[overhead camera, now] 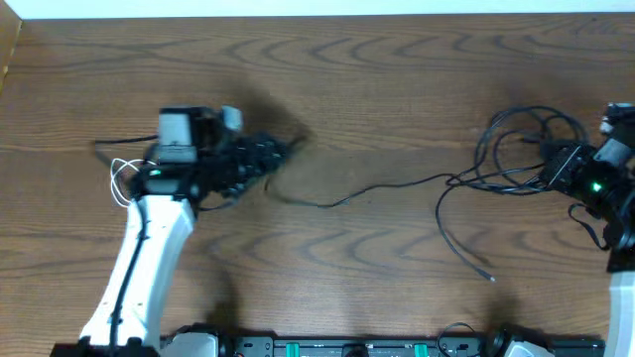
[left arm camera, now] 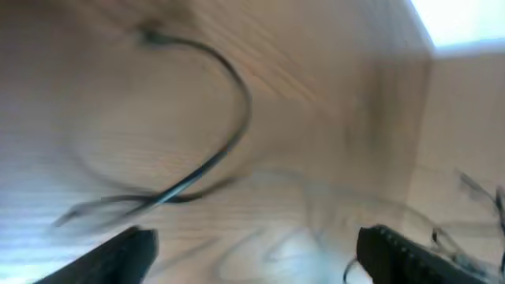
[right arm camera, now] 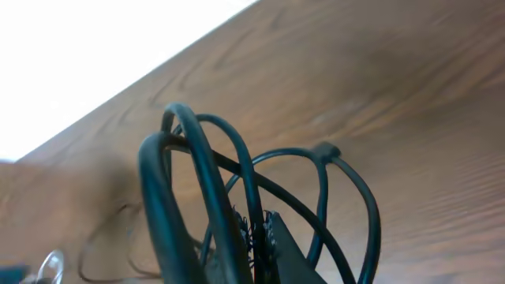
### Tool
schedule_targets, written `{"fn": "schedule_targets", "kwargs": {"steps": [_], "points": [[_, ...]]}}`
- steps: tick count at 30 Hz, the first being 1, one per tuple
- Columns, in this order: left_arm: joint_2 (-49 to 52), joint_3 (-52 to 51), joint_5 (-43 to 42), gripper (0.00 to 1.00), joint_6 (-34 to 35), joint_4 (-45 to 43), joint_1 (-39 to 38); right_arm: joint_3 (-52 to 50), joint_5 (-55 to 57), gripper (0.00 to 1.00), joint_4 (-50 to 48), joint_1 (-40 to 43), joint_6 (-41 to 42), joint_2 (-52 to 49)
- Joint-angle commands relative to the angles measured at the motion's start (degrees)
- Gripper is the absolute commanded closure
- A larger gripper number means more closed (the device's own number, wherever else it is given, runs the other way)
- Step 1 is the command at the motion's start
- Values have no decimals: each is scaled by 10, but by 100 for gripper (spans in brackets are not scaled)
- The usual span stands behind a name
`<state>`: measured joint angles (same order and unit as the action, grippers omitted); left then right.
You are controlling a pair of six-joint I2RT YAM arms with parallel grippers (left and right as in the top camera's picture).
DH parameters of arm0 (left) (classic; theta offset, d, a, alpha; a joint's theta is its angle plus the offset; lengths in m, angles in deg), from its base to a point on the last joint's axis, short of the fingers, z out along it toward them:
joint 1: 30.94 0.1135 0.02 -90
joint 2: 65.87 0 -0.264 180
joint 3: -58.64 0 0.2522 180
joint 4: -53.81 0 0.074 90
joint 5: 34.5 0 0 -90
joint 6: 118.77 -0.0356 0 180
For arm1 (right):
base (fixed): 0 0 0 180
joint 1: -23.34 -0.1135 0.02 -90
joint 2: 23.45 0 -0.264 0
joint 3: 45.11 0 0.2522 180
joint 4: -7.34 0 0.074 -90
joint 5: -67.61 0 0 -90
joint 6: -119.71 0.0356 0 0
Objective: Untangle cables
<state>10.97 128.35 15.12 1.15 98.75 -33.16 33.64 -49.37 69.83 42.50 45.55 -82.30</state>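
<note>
A bundle of black cable loops (overhead camera: 521, 144) hangs over the right of the wooden table. My right gripper (overhead camera: 549, 169) is in the bundle's right side. In the right wrist view this gripper (right arm camera: 259, 233) is shut on several black strands, with other loops (right arm camera: 347, 197) arching around it. One black cable (overhead camera: 337, 202) runs left from the bundle toward my left gripper (overhead camera: 281, 151). Another end (overhead camera: 488, 277) trails toward the front. In the blurred left wrist view the left gripper (left arm camera: 256, 248) is open and empty above the table, with a curved black cable (left arm camera: 237, 118) beyond it. A white cable (overhead camera: 121, 181) loops beside the left arm.
The table's far edge (overhead camera: 317, 15) runs along the top of the overhead view and its left edge (overhead camera: 10, 59) shows at the corner. The left arm's white link (overhead camera: 139, 268) stretches from the front edge. Black arm bases (overhead camera: 347, 347) line the front.
</note>
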Motion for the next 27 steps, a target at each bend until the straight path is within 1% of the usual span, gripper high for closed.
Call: {"fn": "schedule_targets", "kwargs": {"steps": [1, 3, 6, 8, 10, 12, 15, 18, 22, 27], "points": [[25, 4, -21, 11, -89, 17, -70, 5, -82, 99, 28, 2, -57, -12], [34, 4, -18, 11, -122, 26, -93, 3, -113, 99, 53, 2, -99, -19], [45, 4, -16, 11, -136, 17, -116, -3, -153, 99, 80, -3, -148, -30], [45, 4, -21, 11, -133, -3, -123, -16, -170, 99, 82, -17, -153, -38], [44, 4, -52, 10, -134, -31, -128, -30, -181, 99, 82, -36, -153, -48], [44, 4, -87, 9, -136, -66, -134, -45, -216, 99, 80, -60, -160, -61], [44, 4, -96, 8, -153, -97, -144, -69, -285, 99, 66, -102, -207, -82], [44, 4, -110, 8, -153, -117, -146, -78, -288, 99, 55, -132, -209, -101], [44, 4, -167, 8, -153, -149, -147, -78, -290, 99, 43, -162, -208, -125], [44, 4, -173, 9, -153, -166, -170, -78, -292, 99, 15, -198, -206, -139]]}}
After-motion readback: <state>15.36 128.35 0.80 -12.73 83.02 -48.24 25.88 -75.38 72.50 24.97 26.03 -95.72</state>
